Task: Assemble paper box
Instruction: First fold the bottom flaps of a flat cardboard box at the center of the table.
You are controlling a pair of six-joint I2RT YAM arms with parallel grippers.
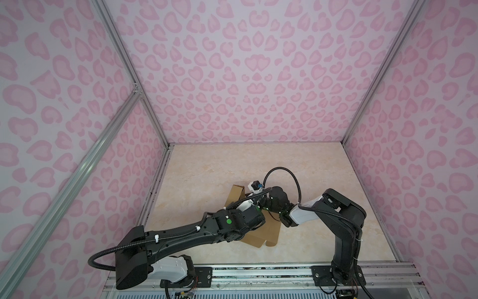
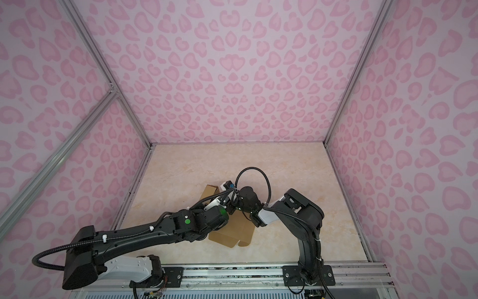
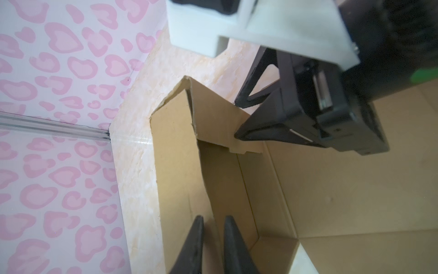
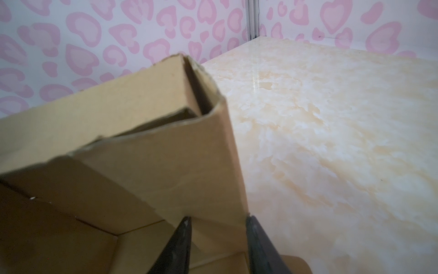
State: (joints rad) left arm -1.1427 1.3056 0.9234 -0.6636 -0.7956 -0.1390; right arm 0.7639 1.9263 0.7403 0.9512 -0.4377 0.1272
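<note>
The paper box is brown cardboard, partly folded, lying mid-table with a far corner standing up. Both arms lean over it and hide its middle in both top views. In the left wrist view my left gripper has its fingers close together on either side of a raised side wall of the box, opening around it. My right gripper stands open astride a slanted end flap, one finger inside the box and one outside.
The marble-look table is enclosed by pink heart-patterned walls on three sides with aluminium posts at the corners. A metal rail carrying both arm bases runs along the front edge. The right arm's cable loop arches above the box.
</note>
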